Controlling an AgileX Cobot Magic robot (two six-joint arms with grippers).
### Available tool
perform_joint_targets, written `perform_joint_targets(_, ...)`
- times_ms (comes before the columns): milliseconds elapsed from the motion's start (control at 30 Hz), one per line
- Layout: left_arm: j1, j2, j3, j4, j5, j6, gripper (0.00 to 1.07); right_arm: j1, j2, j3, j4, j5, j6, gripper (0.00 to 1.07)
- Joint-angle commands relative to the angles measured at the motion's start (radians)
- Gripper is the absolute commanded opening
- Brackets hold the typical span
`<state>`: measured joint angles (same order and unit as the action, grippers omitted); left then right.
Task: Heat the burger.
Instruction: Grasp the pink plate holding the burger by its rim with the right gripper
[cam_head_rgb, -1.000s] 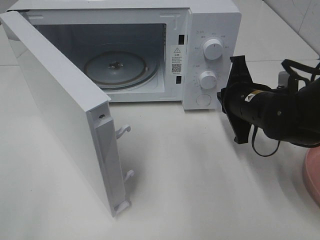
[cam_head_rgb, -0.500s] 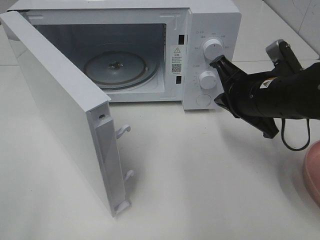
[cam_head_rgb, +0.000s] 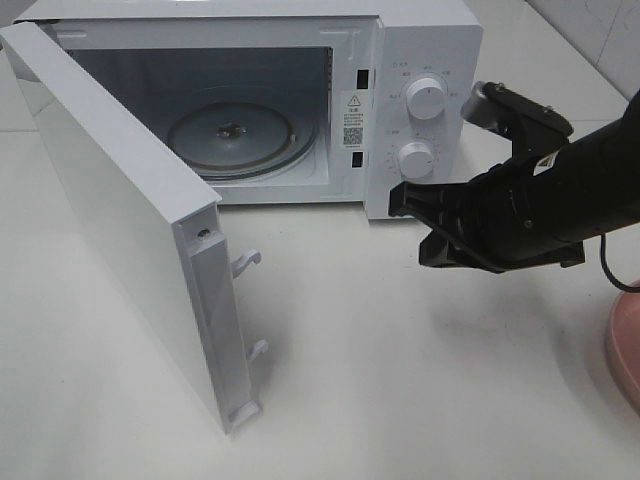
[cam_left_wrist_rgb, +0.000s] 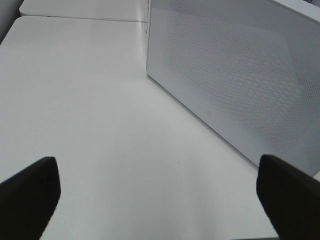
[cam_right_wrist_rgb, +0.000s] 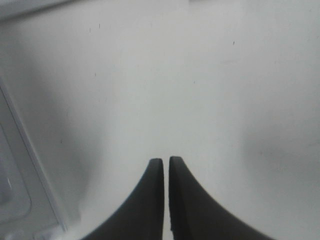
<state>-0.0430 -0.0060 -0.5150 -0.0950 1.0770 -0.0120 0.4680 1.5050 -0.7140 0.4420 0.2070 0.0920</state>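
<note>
Right gripper (cam_head_rgb: 408, 225) hovers low over the table (cam_head_rgb: 400, 400), just in front of the microwave (cam_head_rgb: 420, 40) control panel, below the lower knob (cam_head_rgb: 415, 159). Its fingers are pressed together, gripping nothing (cam_right_wrist_rgb: 166, 160). Left gripper (cam_left_wrist_rgb: 159, 187) is spread fully wide with nothing in it, bare table between the fingertips (cam_left_wrist_rgb: 30, 187), door's outer face to one side. Door (cam_head_rgb: 110, 220) swung open toward near left, its edge jutting over the table. Cavity open, glass turntable (cam_head_rgb: 232, 135) bare. Wide free tabletop near centre. Pink plate (cam_head_rgb: 625, 350) cut off at right edge. Burger not in any view.
</note>
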Motion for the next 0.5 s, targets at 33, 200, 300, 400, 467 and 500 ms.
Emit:
perform_joint_targets(33,0.003,-0.014,0.0,-0.01,-0.011,0.0,1.0,-0.004,-0.012,-0.029,-0.035,0.128,-0.074,0.05)
perform_joint_targets(200,0.003,-0.014,0.0,-0.01,-0.011,0.0,1.0,-0.004,-0.012,-0.079,-0.191,0.338,-0.064,0.08)
perform_joint_targets(300,0.003,-0.014,0.0,-0.01,-0.011,0.0,1.0,-0.004,-0.013,-0.09,-0.253,0.407,-0.053,0.12)
perform_joint_targets(400,0.003,-0.014,0.0,-0.01,-0.011,0.0,1.0,-0.007,-0.015,-0.094,-0.285,0.436,-0.053,0.17)
perform_joint_targets(467,0.003,-0.014,0.0,-0.01,-0.011,0.0,1.0,-0.007,-0.022,-0.099,-0.332,0.444,-0.053,0.34)
perform_joint_targets(500,0.003,-0.014,0.0,-0.01,-0.011,0.0,1.0,-0.007,-0.022,-0.099,-0.332,0.444,-0.053,0.34)
